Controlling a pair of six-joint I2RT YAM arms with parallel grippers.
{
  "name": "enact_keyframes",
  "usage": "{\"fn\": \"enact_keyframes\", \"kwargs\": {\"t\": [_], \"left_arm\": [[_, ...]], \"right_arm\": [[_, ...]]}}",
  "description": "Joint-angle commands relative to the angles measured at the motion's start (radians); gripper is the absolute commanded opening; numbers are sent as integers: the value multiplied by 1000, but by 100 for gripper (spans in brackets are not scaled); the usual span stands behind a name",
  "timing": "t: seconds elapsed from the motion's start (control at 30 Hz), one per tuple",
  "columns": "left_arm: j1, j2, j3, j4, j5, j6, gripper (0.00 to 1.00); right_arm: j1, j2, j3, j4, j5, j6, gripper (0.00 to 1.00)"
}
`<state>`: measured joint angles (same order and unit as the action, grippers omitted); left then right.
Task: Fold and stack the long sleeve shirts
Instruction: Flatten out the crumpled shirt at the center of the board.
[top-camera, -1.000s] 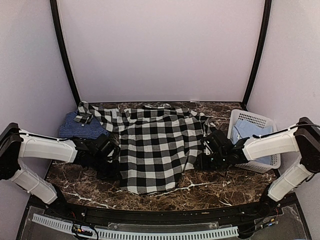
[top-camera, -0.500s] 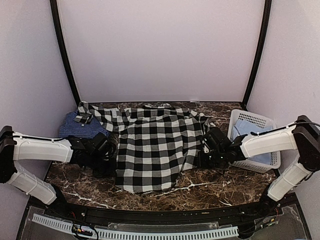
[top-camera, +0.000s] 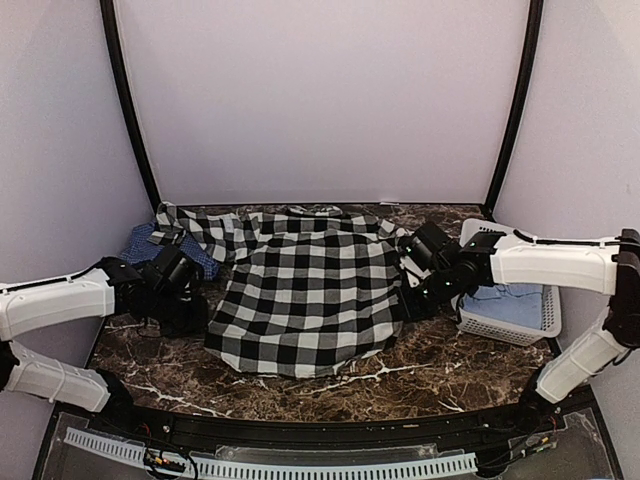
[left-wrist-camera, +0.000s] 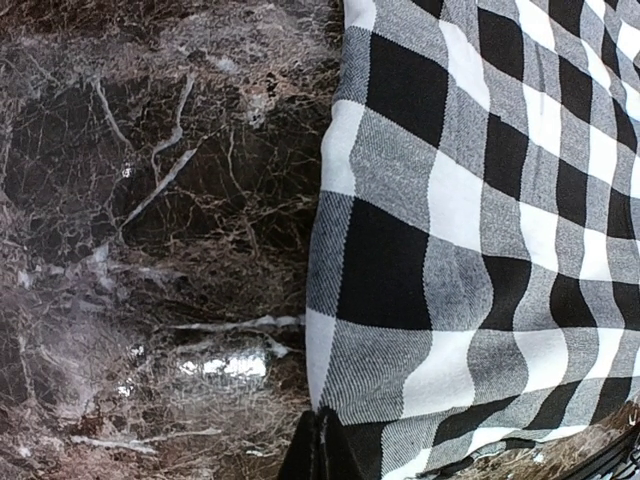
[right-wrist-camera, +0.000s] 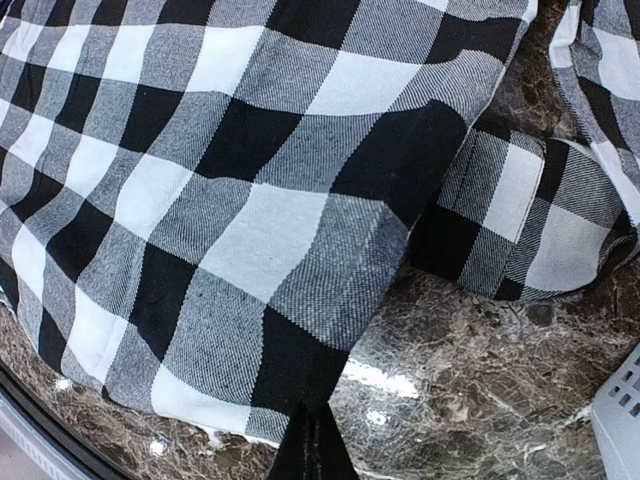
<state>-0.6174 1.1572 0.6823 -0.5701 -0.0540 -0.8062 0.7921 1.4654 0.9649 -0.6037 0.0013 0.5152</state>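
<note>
The black-and-white checked long sleeve shirt (top-camera: 305, 285) lies spread on the marble table, its lower half raised at both sides. My left gripper (top-camera: 198, 312) is shut on the shirt's left side edge, and the left wrist view shows the closed tips (left-wrist-camera: 322, 445) pinching the cloth (left-wrist-camera: 480, 230). My right gripper (top-camera: 412, 296) is shut on the right side edge; its tips (right-wrist-camera: 315, 445) hold the fabric (right-wrist-camera: 230, 180) above the table. A checked sleeve (right-wrist-camera: 530, 220) lies bunched beside it. The dark blue shirt (top-camera: 140, 245) lies at the back left, partly under the checked sleeve.
A white slotted basket (top-camera: 500, 330) holding light blue cloth stands at the right, close behind my right arm; its corner (right-wrist-camera: 622, 415) shows in the right wrist view. Bare marble (top-camera: 430, 365) runs along the front edge.
Both grippers have shut on the checked shirt's side edges. The arms have risen, the left one also drawing outward, and the shirt's lower half has spread wider and shifted left.
</note>
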Motion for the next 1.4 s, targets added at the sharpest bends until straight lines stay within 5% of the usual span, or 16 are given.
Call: {"fn": "enact_keyframes", "kwargs": {"t": [0.0,0.13,0.4,0.8,1.37], "left_arm": [[23,-2,37,-51,-26,45,0],[65,38,33,-23,-18,83,0],[82,94,48,17,49,115,0],[81,58,17,67,208,85,0],[81,60,16,139,235,74,1]], "right_arm": [[-3,30,53,-148,32,-81,0],[-42,102,43,-52,-20,-93,4],[-14,52,34,-21,-19,-66,46],[176,-259,-284,139,-27,121,45],[228,-113,-538,798,190,223,48]]}}
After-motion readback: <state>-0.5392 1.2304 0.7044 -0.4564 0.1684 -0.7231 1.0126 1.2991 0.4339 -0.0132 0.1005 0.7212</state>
